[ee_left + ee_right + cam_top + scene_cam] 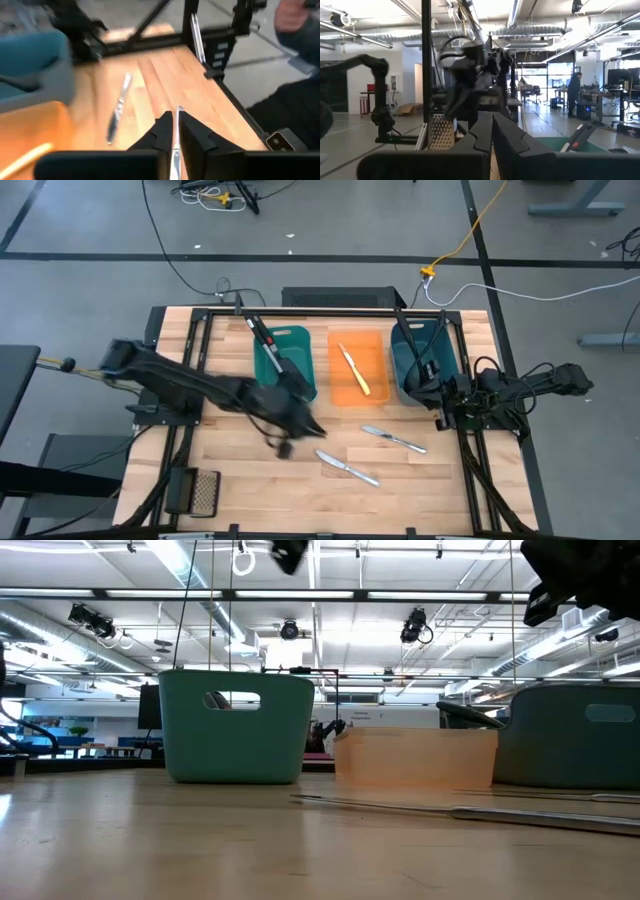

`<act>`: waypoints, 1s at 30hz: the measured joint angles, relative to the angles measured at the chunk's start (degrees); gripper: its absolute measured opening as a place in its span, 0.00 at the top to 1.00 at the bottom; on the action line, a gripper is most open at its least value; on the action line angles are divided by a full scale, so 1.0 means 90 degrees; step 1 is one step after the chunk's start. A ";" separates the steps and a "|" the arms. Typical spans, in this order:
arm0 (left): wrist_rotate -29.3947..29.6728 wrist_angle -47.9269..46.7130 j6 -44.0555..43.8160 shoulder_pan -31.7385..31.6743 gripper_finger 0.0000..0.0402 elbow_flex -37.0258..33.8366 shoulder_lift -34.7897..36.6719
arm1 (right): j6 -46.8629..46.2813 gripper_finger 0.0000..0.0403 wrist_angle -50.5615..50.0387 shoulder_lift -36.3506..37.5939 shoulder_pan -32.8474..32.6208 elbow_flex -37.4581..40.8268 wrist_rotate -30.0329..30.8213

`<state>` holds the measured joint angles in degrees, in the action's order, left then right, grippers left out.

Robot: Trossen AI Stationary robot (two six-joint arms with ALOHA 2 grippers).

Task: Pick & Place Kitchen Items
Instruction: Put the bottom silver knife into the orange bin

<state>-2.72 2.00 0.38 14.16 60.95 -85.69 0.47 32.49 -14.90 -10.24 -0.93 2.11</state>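
Note:
Two silver table knives (393,439) (347,468) lie flat on the wooden table. A yellow-handled knife (352,368) lies in the orange bin (372,392). A black utensil (265,340) leans in the teal bin (300,335), and more black utensils stand in the dark blue bin (405,365). My left gripper (302,423) hovers above the table just near of the teal bin, fingers nearly together, holding nothing. One knife (118,112) shows ahead of it, and the other (176,131) shows through the slit between its fingers. My right gripper (442,398) waits shut at the table's right edge.
A small mesh grater (203,492) lies at the near left corner. The three bins stand in a row along the far side, with the black frame rail (320,308) behind them. A person's sleeve (300,30) shows beyond the table's near edge.

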 joint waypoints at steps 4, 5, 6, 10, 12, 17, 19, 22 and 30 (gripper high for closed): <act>-0.0007 -0.0295 -0.0005 0.0277 0.79 0.1086 -0.1432 | 0.0000 0.94 -0.0007 0.0000 0.0000 0.0000 0.0000; -0.0008 -0.0397 -0.0001 0.0331 0.75 0.1334 -0.1741 | 0.0000 0.94 -0.0012 0.0000 0.0000 0.0000 0.0001; -0.0010 -0.0488 0.0015 0.0380 0.71 0.1571 -0.2035 | 0.0000 0.94 -0.0014 0.0000 0.0000 0.0000 0.0001; -0.0021 -0.0692 0.0210 0.0542 0.56 0.2335 -0.3101 | -0.0063 0.94 -0.0064 0.0000 0.0000 -0.0002 0.0002; -0.0112 -0.0697 0.0329 0.0603 0.51 0.2658 -0.3562 | -0.0138 0.94 -0.0070 0.0000 0.0001 -0.0002 0.0002; -0.0342 -0.0706 0.0536 0.0669 0.42 0.3323 -0.4460 | -0.0170 0.94 -0.0072 0.0000 0.0000 -0.0002 0.0002; -0.0468 -0.0769 0.0534 0.0664 0.40 0.3556 -0.4711 | -0.0224 0.94 -0.0054 0.0000 0.0000 -0.0002 0.0000; -0.0546 -0.0764 0.0538 0.0652 0.39 0.3903 -0.5006 | -0.0217 0.94 -0.0053 0.0000 0.0001 -0.0002 0.0002; -0.0526 -0.1340 0.0674 0.0601 0.40 0.4196 -0.5321 | -0.0270 0.94 -0.0052 0.0000 0.0000 -0.0005 -0.0002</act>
<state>-7.45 -10.06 6.45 19.57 98.72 -133.58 -1.96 32.02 -14.90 -10.24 -0.97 2.09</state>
